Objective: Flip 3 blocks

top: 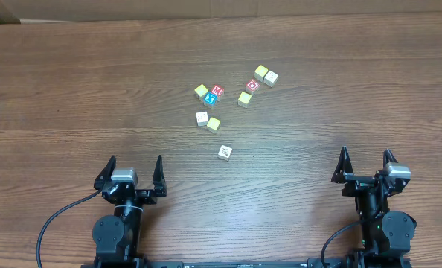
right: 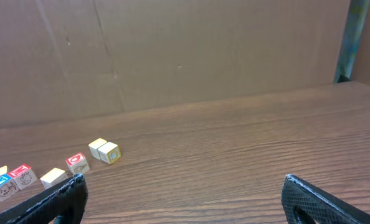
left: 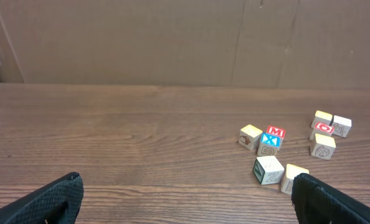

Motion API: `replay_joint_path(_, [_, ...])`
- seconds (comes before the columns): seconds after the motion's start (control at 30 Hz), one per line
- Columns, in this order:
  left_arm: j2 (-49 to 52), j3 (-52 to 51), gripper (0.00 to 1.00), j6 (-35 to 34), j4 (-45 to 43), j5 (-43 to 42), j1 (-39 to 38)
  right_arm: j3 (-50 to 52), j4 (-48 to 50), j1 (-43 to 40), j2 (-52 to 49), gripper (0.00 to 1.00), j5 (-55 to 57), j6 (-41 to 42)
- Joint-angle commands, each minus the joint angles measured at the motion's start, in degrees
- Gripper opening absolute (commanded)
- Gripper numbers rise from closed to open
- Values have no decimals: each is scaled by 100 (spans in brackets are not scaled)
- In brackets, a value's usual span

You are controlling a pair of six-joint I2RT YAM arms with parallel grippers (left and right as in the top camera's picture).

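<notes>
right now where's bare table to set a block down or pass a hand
Bare table lies left of the block cluster, beyond the left gripper, and right of it, beyond the right gripper. The strip between the grippers, short of the lone block, is free. Crowded: the cluster itself, narrow gaps only.

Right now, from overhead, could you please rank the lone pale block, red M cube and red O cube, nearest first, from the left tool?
From the left tool:
1. lone pale block, in front
2. red M cube, left cluster
3. red O cube, right cluster
</notes>
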State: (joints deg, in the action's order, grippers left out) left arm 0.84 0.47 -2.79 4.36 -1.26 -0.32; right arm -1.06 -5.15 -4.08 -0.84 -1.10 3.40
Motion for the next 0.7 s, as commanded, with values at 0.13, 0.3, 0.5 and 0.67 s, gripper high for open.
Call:
replay_joint_path(0.13, [-59, -20, 100, 68, 7, 20, 31, 61, 44, 26, 68, 100, -7, -24])
replay_joint_path(0.3, [-59, -22, 100, 68, 9, 20, 31, 61, 44, 26, 68, 100, -4, -24])
replay_joint_path(0.5, [-59, -20, 99, -44, 11, -13, 28, 61, 116, 26, 68, 100, -61, -22])
replay_joint_path(0.67, [-59, -20, 100, -949, -2, -170, 28, 61, 964, 26, 68, 100, -1335, -24])
